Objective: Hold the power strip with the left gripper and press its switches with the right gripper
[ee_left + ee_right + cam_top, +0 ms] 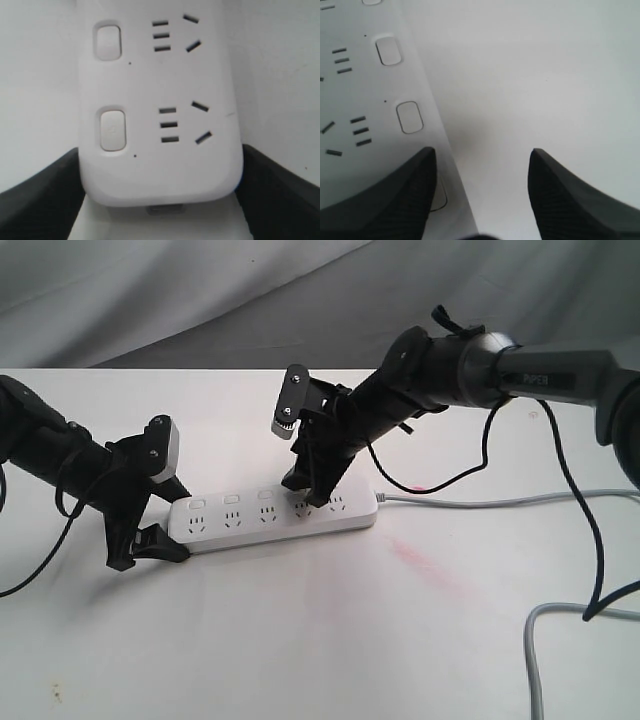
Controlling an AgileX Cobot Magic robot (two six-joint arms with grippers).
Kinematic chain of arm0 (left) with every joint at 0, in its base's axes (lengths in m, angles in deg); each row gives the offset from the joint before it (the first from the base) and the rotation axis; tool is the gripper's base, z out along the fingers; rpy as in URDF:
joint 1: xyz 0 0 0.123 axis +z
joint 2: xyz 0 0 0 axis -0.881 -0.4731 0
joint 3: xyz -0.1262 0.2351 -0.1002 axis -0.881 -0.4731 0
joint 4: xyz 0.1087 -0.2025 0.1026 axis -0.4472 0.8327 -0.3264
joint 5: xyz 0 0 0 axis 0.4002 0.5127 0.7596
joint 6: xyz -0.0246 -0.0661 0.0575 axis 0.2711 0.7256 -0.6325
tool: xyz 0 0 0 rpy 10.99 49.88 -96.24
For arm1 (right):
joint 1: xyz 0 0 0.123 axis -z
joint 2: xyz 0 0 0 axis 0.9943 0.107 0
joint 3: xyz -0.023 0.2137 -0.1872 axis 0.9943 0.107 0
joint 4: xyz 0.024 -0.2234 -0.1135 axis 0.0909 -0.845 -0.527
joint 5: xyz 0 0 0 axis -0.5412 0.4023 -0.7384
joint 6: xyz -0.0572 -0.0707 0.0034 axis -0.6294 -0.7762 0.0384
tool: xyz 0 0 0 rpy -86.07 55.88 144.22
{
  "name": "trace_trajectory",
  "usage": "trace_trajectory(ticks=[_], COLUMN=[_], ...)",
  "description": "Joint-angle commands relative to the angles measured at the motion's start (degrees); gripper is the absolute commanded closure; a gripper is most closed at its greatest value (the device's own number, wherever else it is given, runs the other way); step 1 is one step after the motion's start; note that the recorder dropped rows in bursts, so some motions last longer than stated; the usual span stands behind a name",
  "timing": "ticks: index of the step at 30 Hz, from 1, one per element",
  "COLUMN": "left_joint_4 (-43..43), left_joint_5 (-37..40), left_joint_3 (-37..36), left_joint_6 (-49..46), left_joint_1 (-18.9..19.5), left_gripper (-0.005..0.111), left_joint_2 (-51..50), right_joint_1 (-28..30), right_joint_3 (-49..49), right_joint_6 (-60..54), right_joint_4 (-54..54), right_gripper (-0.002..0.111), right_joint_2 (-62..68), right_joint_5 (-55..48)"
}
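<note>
The white power strip point(270, 516) lies flat across the table, its grey cord point(480, 504) leaving its right end. My left gripper point(165, 527) is shut on the strip's left end. In the left wrist view its black fingers point(45, 195) press both long sides of the strip point(160, 165), close to two switches point(113, 130). My right gripper point(312, 486) stands open over the strip's right part. In the right wrist view one of the right gripper's point(482, 156) fingers point(405, 195) covers part of a switch point(440, 196). The other finger hangs over bare table. Three switches point(231, 500) show left of it.
A pink stain point(430, 565) marks the white table point(320, 640) in front of the strip's right end. A thin black cable point(590, 540) and a loop of grey cord point(535, 640) lie at the right. A grey cloth backdrop point(200, 290) hangs behind.
</note>
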Motion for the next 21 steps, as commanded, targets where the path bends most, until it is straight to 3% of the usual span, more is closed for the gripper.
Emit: trace_trajectory(ticks=[1, 21], left_joint_4=[-4.4, -4.4], left_joint_5=[-2.4, -2.4], left_joint_3=[-0.6, -0.6], left_joint_6=[-1.8, -1.9], left_joint_1=[-0.5, -0.5], left_gripper=[0.060, 0.060], left_joint_2=[-1.1, -1.1], right_joint_1=[0.8, 3.3], right_joint_3=[0.6, 2.3], right_joint_6=[-0.1, -0.6], right_joint_4=[-2.2, -2.8], right_gripper=[0.056, 0.056], right_joint_2=[1.2, 3.7], right_joint_5=[-1.6, -1.5])
